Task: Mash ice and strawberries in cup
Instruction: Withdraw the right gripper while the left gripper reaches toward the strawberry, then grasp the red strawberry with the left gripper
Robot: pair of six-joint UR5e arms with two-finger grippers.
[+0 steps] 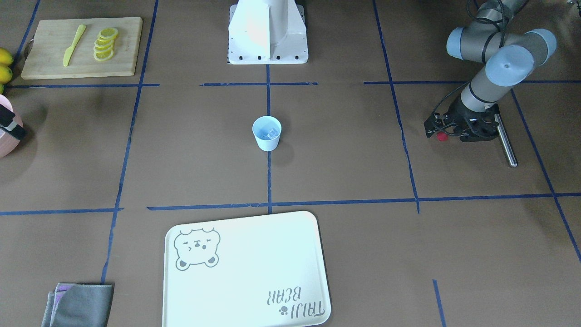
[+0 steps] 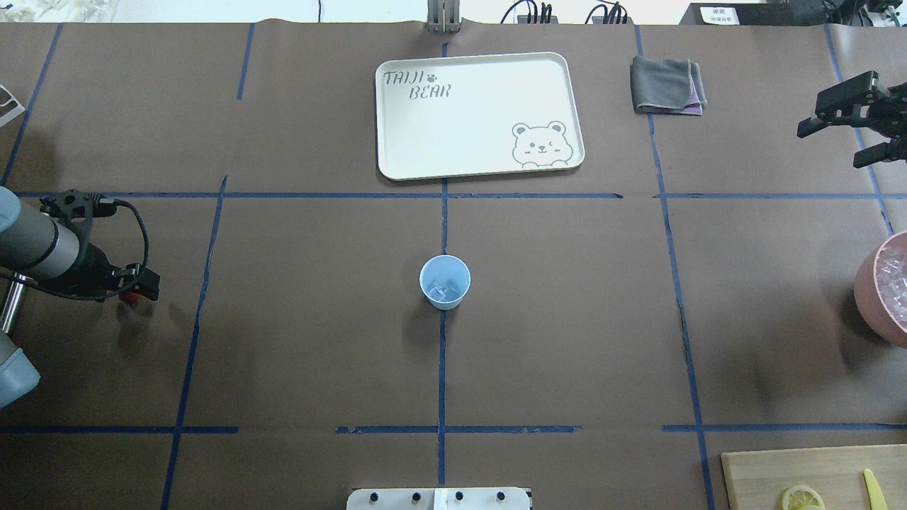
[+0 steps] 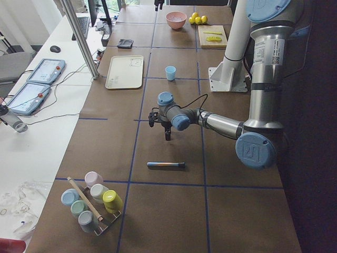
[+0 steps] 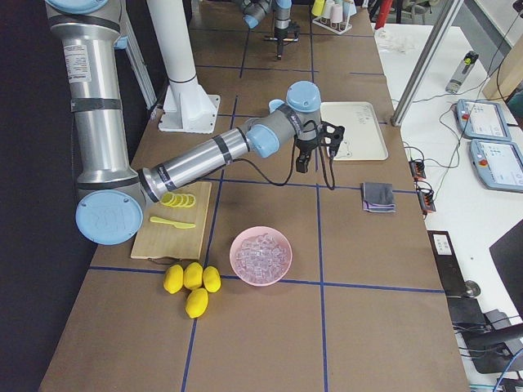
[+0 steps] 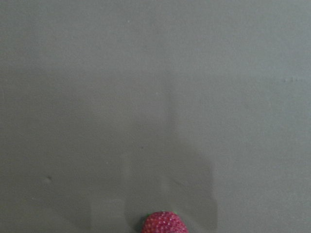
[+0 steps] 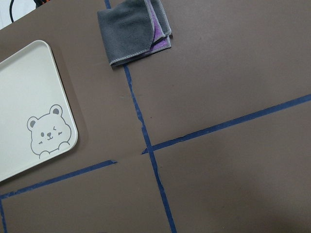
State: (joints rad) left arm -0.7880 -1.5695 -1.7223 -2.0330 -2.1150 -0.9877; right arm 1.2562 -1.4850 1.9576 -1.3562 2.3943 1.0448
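The pale blue cup point(image 2: 445, 282) stands upright at the table's centre, also in the front view point(image 1: 267, 132), with a few clear ice cubes point(image 2: 443, 290) inside. My left gripper point(image 2: 131, 292) is far to the cup's left, low over the table. It is still open beside the small red strawberry point(image 1: 441, 137), which also shows at the bottom edge of the left wrist view point(image 5: 164, 223). My right gripper point(image 2: 829, 147) is open and empty, high over the far right of the table, near the grey cloth.
A metal muddler point(image 1: 504, 136) lies beside the left arm. A pink bowl point(image 4: 261, 255) of ice, lemons point(image 4: 192, 282) and a cutting board point(image 1: 81, 47) with lemon slices and a knife stand on the right side. A bear tray point(image 2: 478, 113) and a cloth point(image 2: 666, 85) lie beyond the cup.
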